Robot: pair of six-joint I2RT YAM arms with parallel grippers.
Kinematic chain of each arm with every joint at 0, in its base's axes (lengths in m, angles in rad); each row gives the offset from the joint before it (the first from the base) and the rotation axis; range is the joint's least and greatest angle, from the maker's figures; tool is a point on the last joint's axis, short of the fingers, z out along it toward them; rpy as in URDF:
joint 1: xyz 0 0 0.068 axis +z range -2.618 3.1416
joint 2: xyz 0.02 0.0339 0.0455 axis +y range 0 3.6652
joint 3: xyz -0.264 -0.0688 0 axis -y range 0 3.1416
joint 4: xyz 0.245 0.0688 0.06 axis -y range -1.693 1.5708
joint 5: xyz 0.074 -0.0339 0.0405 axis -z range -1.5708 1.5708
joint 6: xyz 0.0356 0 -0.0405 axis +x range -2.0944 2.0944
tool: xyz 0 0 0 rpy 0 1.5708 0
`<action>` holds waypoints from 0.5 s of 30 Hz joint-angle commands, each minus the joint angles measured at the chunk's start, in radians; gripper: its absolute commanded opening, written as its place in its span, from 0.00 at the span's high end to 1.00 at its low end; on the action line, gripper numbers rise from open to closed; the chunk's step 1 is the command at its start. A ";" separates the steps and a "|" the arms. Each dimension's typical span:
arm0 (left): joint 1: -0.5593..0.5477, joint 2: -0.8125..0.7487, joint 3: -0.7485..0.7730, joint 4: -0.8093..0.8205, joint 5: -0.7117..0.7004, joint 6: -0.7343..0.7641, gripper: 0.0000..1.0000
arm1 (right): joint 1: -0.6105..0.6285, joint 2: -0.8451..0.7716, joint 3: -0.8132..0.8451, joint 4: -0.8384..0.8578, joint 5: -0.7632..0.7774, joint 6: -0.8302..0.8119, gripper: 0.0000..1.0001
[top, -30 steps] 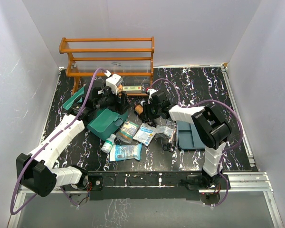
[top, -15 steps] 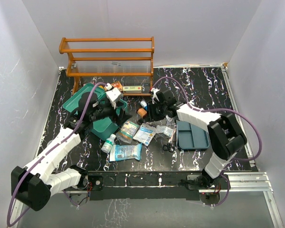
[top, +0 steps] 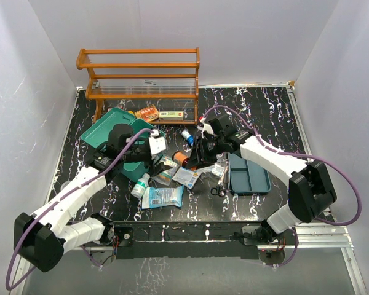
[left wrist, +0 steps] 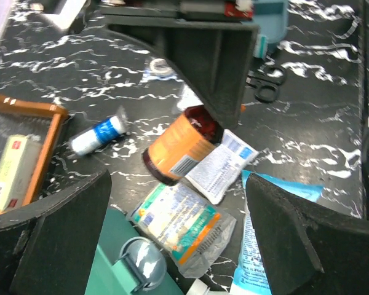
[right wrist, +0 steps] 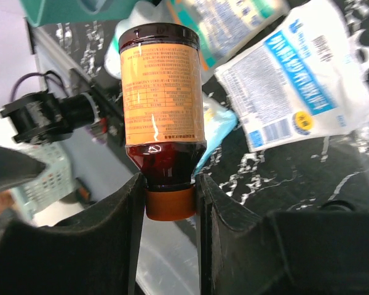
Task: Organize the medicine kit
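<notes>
The teal medicine kit (top: 124,161) lies open at the left, its lid (top: 101,128) tipped back; a corner shows in the left wrist view (left wrist: 120,270). Its darker compartmented insert tray (top: 251,175) lies apart at the right. My right gripper (top: 194,156) is shut on the orange cap of a brown bottle with an orange label (top: 181,158), held above the packets (right wrist: 162,92), with the jaws (right wrist: 168,196) on the cap. The bottle also shows in the left wrist view (left wrist: 178,147). My left gripper (top: 150,156) is open and empty over the kit's right edge (left wrist: 177,184).
Loose on the table are a green-orange packet (top: 166,168), a white packet (top: 188,176), a light blue packet (top: 163,196), a white bottle (top: 141,185), a blue vial (top: 186,135) and scissors (top: 219,188). An orange wooden rack (top: 141,77) stands at the back, holding small boxes (top: 171,114).
My left arm has drawn back from the rack to the kit's near-right side. My right gripper has carried the bottle toward the near side, over the packets.
</notes>
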 commanded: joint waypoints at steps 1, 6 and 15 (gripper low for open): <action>-0.045 0.034 0.048 -0.116 0.110 0.171 0.11 | -0.003 -0.052 0.060 0.019 -0.172 0.092 0.98; -0.095 0.068 0.051 -0.132 0.110 0.212 0.14 | -0.001 -0.053 0.067 0.020 -0.222 0.125 0.98; -0.144 0.145 0.062 -0.110 0.075 0.288 0.21 | 0.004 -0.050 0.050 0.030 -0.325 0.189 0.98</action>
